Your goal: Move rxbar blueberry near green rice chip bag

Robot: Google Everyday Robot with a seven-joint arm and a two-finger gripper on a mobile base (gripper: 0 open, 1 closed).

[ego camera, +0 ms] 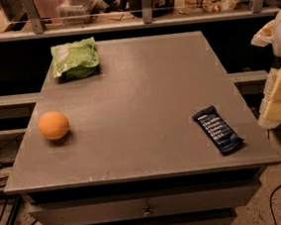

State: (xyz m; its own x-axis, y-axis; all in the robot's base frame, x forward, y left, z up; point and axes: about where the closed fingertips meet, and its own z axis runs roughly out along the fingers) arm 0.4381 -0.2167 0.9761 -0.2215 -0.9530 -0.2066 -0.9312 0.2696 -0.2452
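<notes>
Our gripper [280, 98] hangs just right of the snack bar [217, 129]; it is open. The bar's length runs diagonally, and the green bag [74, 58] lies well apart, far-left.

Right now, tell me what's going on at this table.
Nothing on the table is being touched. The bar lies flat near the front right corner. The gripper hangs just past the table's right edge, beside the bar but apart from it. The green bag sits at the far left corner, and an orange rests on the left side. The bar is not yet near the bag.
</notes>
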